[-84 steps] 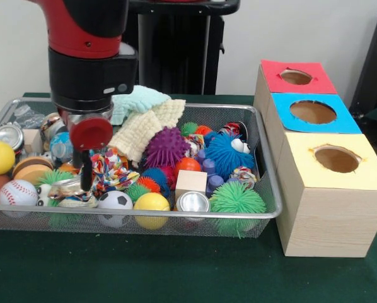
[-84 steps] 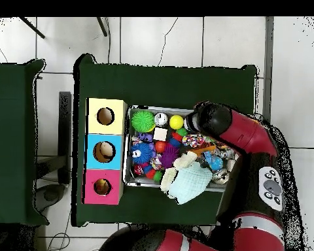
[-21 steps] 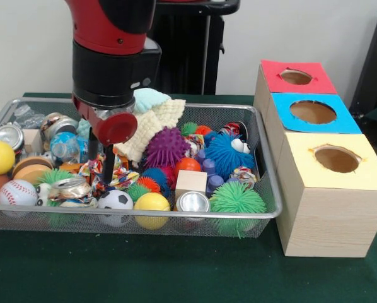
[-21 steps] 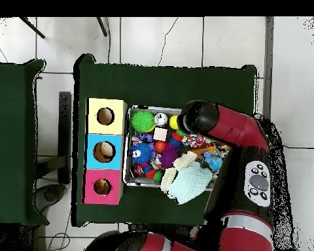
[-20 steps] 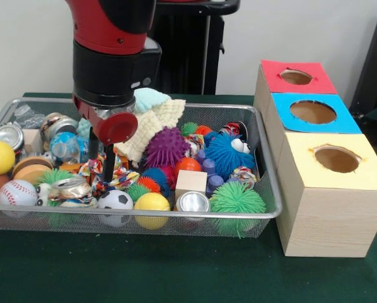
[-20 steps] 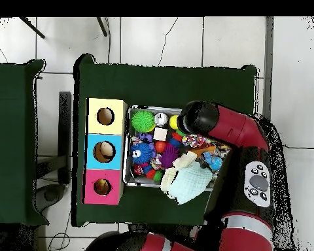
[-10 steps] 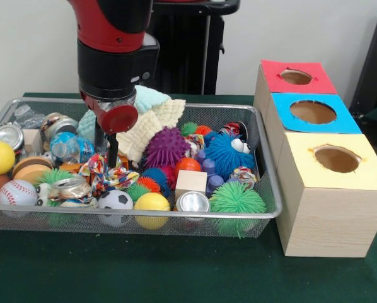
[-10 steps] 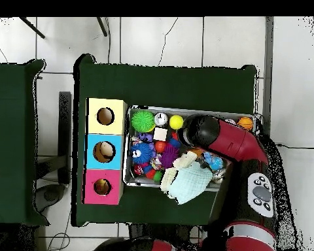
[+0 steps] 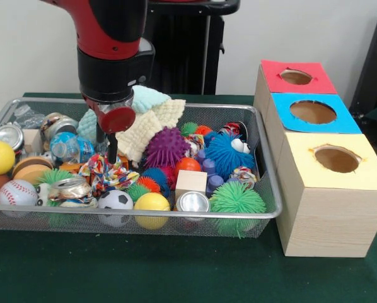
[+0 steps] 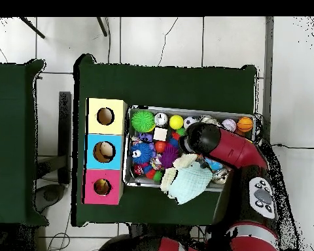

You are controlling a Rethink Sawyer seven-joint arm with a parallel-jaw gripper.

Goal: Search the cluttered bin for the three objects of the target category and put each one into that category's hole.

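The red and black arm (image 9: pixel 110 38) is reaching down into the wire basket (image 9: pixel 264 189) that is sitting on the green table (image 9: pixel 144 271). Its fingers (image 9: pixel 111 151) are hanging just above a knotted rope toy (image 9: pixel 106 173), which is lying in the middle of the basket's left half. Only one dark finger is showing clearly below the red cap on the wrist, so it cannot be told whether the fingers are spread or pressed together, and nothing appears to be held between them.

Around the rope toy the basket is packed with clutter. A crushed can (image 9: pixel 69 187) is lying just left of it, and a small soccer ball (image 9: pixel 115 201) and a yellow ball (image 9: pixel 151 202) are resting in front of it against the basket's near wall. A baseball (image 9: pixel 16 192) is sitting further left along that wall. Behind the rope toy, a pale yellow cloth (image 9: pixel 147 126) and a mint cloth (image 9: pixel 152 98) are draped over the pile, and a purple spiky ball (image 9: pixel 166 147) is lying just right of them. A wooden block (image 9: pixel 191 181) and a green spiky ball (image 9: pixel 237 199) are lying to the right of the rope toy.

Beside the basket, three wooden boxes are standing in a row, touching one another: a yellow-topped box (image 9: pixel 332 161) nearest, a blue-topped box (image 9: pixel 314 112) in the middle and a red-topped box (image 9: pixel 295 77) farthest, each with a round hole in its top.
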